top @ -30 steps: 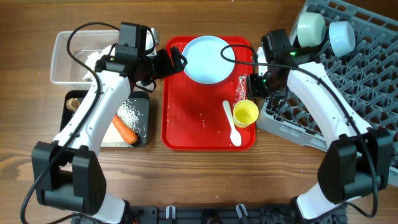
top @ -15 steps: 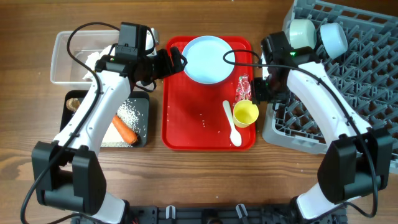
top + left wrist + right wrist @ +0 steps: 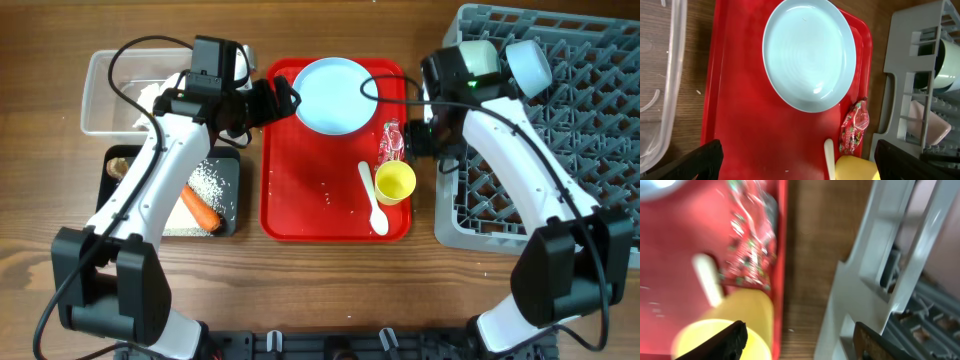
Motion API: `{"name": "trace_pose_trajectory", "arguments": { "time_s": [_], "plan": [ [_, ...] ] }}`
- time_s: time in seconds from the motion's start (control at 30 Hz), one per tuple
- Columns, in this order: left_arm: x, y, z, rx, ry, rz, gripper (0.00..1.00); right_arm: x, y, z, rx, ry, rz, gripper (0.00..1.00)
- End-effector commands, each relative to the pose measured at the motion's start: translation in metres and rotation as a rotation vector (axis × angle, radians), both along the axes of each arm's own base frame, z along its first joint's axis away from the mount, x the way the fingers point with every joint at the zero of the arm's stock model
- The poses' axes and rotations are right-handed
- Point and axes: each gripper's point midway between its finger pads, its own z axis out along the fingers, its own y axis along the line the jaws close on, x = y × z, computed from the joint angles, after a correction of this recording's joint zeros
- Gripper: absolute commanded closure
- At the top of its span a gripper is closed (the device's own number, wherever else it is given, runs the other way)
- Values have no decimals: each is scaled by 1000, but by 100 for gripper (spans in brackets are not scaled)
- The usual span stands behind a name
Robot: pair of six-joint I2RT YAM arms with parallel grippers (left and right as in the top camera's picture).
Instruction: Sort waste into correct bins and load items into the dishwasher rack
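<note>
Overhead view: right hand (image 3: 421, 140) is hovering over the counter (image 3: 320, 285), in the gap between red tray (image 3: 300, 190) and dishwasher rack (image 3: 560, 180). Its fingers are apart and holding nothing, probably readying for a pick. Red wrapper (image 3: 391, 142) is lying at the tray's right edge, just beside that hand and next to the yellow cup (image 3: 394, 183). It looks like waste for the bins. Left hand (image 3: 272, 100), also spread and empty, is waiting beside the plate (image 3: 333, 93). Two bowls (image 3: 478, 55) are sitting in the rack.
</note>
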Motion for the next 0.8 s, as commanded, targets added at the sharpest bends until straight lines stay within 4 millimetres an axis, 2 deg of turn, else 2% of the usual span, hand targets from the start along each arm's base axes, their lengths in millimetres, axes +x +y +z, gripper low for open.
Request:
{"name": "trace_pose_trajectory", "arguments": {
  "time_s": [0.0,0.03,0.07,0.1,0.17,0.27,0.37,0.43,0.53,0.63,0.77],
  "plan": [
    [-15,-35,-3,13,-18,-145,5,34,0,89,99,-256,-25,27],
    [-25,-52,-3,30,-38,-223,6,40,-9,110,108,-313,-51,27],
    [-38,-77,-4,36,-49,-300,6,46,-28,138,114,-392,-100,26],
    [-47,-94,-6,44,-58,-353,7,47,-43,151,113,-432,-135,25],
    [-62,-122,-18,83,-67,-420,6,45,-71,165,104,-476,-204,24],
    [-80,-156,-42,119,-56,-498,7,35,-105,169,100,-471,-291,23],
    [-87,-169,-56,120,-34,-518,17,30,-115,165,117,-450,-318,23],
    [-87,-169,-61,125,-24,-519,31,30,-116,165,115,-450,-316,23],
    [-87,-169,-62,127,-24,-518,46,30,-116,165,115,-449,-317,23],
    [-88,-168,-74,133,9,-508,53,29,-116,165,115,-447,-317,23],
    [-94,-171,-89,137,61,-503,55,29,-116,165,114,-446,-317,23]
  ]
}}
